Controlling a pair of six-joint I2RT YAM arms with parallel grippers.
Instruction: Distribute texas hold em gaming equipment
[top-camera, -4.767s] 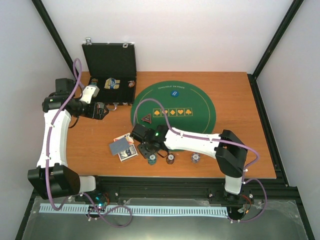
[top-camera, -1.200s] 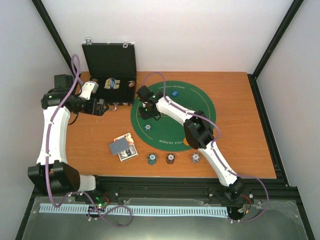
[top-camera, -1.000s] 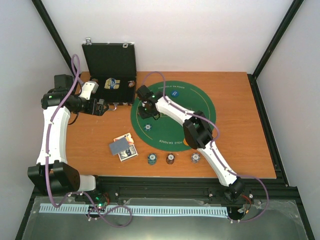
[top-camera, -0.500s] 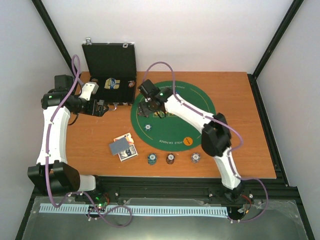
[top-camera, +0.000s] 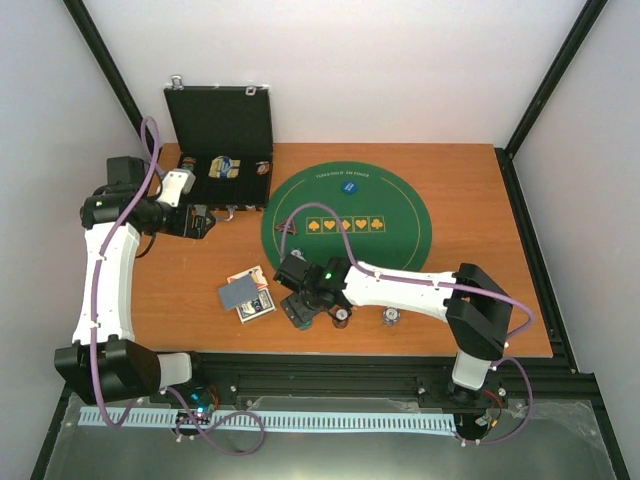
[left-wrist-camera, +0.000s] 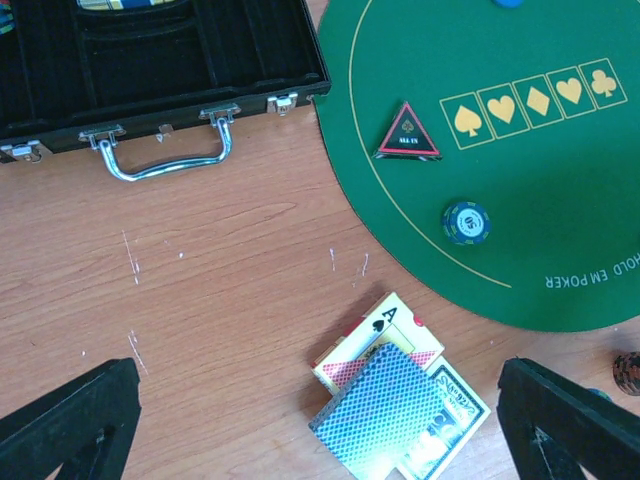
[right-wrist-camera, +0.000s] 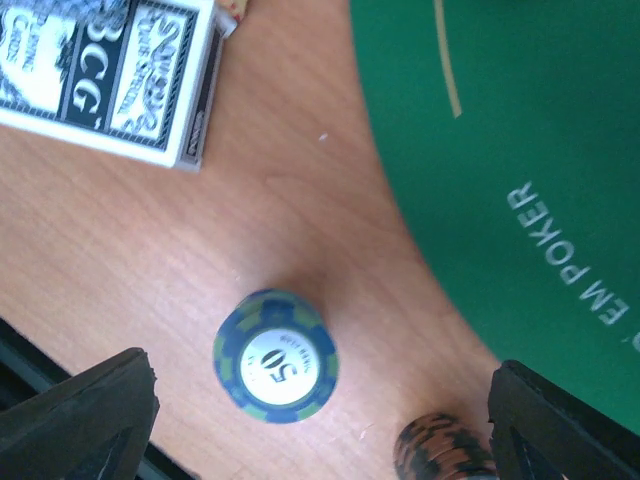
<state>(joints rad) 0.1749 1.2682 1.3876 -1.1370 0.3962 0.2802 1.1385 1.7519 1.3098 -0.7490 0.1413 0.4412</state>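
**Right hand (top-camera: 299, 311) is returning, released, for another chip**
Having left one chip (left-wrist-camera: 466, 222) on the mat (top-camera: 400, 252), near the token (left-wrist-camera: 408, 133), the right hand is now hovering with jaws wide and grasping nothing over the 50 chip (right-wrist-camera: 275, 355), with a brown stack (right-wrist-camera: 445, 450) just right of it; distribution is only partly done. The left hand (top-camera: 203, 222) is waiting released by the case (top-camera: 220, 130), and the cards (top-camera: 245, 295) are lying to the left. An orange wooden counter (top-camera: 500, 220), white walls (top-camera: 350, 70) and a black frame (top-camera: 545, 80) are surrounding it all.
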